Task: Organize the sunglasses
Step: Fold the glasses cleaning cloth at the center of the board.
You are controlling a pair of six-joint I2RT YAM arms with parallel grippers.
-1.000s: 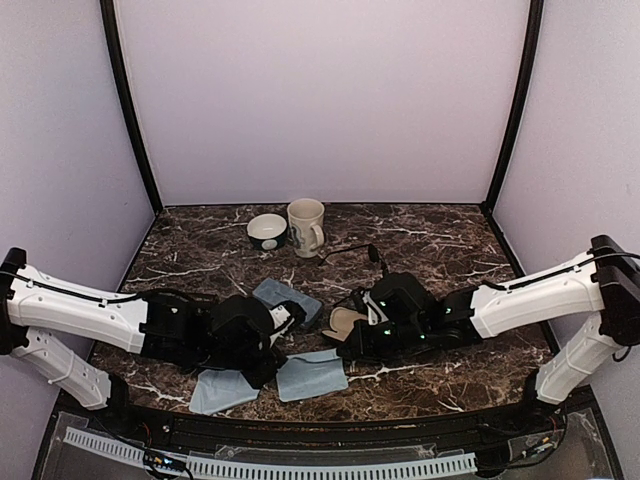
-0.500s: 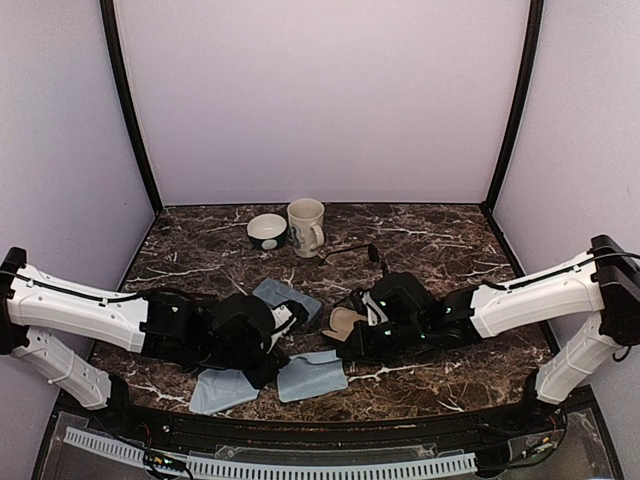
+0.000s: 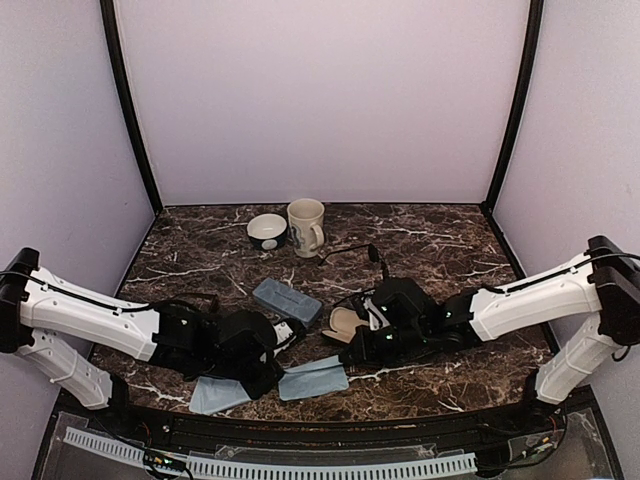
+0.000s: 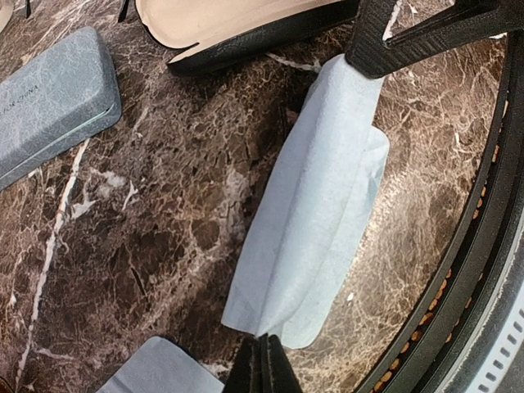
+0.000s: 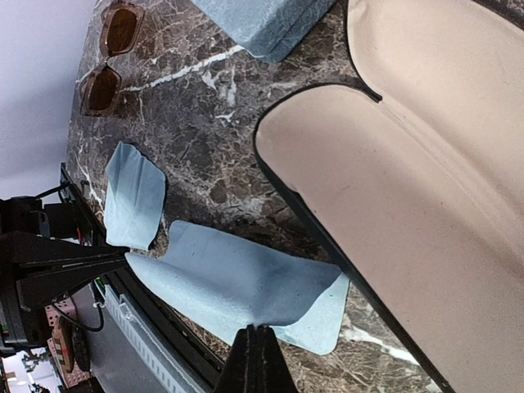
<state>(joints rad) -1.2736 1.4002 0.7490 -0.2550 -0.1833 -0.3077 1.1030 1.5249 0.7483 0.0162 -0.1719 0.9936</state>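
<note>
NEAR: left pincer [image 4: 262, 360] and right pincer [image 5: 258, 340] each clamped on opposite ends of the pale blue soft cloth [image 4: 319, 213] | MID: open black oval beige-lined case [image 5: 393, 205] | FAR: brown squarish sunglasses [image 5: 110, 57] upper left on the desk [image 5: 205, 106]; thin black wire-framed sunglasses [image 3: 350, 248] centre-back | HANDLING: probably light, fragile, best taken at the bridge.

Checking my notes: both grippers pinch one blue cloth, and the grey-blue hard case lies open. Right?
No: the grey-blue hard case lies closed, per the left wrist view. The left gripper and right gripper do pinch the blue cloth.
</note>
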